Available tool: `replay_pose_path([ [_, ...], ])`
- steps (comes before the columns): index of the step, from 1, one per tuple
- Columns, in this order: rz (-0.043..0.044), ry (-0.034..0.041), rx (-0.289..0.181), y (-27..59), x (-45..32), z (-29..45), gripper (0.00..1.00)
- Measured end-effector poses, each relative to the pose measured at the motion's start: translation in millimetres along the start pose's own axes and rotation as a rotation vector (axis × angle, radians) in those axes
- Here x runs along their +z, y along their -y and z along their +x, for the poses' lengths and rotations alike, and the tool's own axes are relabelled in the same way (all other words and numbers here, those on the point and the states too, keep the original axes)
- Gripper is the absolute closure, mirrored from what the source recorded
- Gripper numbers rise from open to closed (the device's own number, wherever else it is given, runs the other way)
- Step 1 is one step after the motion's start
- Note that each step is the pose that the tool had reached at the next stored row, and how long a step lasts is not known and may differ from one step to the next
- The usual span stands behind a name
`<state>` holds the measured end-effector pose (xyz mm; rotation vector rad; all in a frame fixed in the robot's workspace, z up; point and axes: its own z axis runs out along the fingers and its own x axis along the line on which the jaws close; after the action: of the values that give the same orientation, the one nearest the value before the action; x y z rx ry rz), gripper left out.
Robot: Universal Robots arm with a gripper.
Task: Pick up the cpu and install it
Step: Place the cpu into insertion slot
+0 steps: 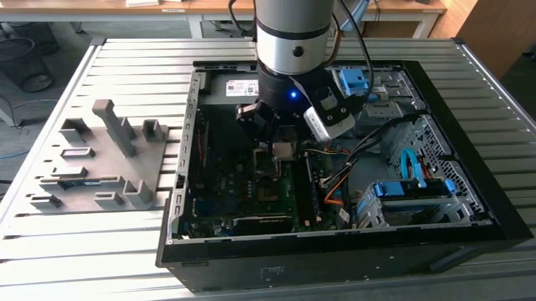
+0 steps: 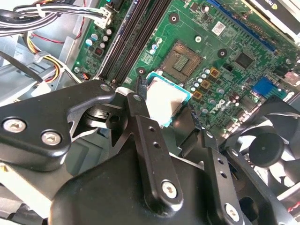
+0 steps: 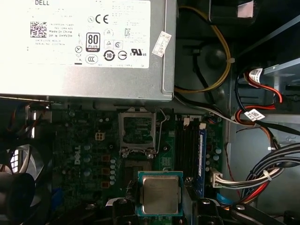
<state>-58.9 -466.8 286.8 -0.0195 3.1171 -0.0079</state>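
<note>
Ribbed metal table (image 1: 75, 251) carries an open black computer case (image 1: 352, 257), and a grey fixture plate (image 1: 100, 163) lies beside the case at the middle left of the frame, on the exterior view's left. Near the centre of the frame the arm reaches down into the case. Its gripper (image 1: 282, 145) is grasping the cpu (image 3: 161, 194); in the second wrist view the black fingers (image 2: 147, 131) press on two opposite edges of the chip, with the silvery face toward the camera. The cpu hangs over the green motherboard (image 2: 225, 28), apart from the open socket (image 3: 137, 130), which sits near the grey power supply box (image 3: 84, 47).
</note>
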Motion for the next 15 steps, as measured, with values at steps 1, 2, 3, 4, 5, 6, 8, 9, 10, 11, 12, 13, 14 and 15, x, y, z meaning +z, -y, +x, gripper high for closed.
replay_pose_path([
  [1,-0.0001,0.0,0.0,0.0,0.7,0.0,0.53],
  [2,0.0,0.0,0.0,0.0,1.4,0.0,0.53],
  [3,-0.0001,0.0001,0.0,0.0,2.5,0.1,0.53],
  [4,0.0,0.0,0.0,0.0,3.0,0.1,0.53],
  [5,-0.0001,0.0,0.0,0.0,4.1,0.1,0.53],
  [6,0.0001,0.0,0.0,0.0,4.6,0.1,0.53],
  [8,0.0001,0.0,0.0,0.0,6.3,0.2,0.53],
  [9,0.0,0.0,0.0,0.0,6.8,0.2,0.53],
  [10,0.0,0.0,0.0,0.0,7.3,0.2,0.53],
  [11,0.0,0.0,0.0,0.0,7.8,0.2,0.53],
  [12,0.0,0.0,0.0,0.0,8.3,0.2,0.53],
  [13,0.0001,0.0,0.0,0.0,8.8,0.2,0.53],
  [14,0.0,0.0,0.0,0.0,9.4,0.2,0.53],
  [15,0.0,0.0,0.0,-0.1,9.9,0.2,0.53],
])
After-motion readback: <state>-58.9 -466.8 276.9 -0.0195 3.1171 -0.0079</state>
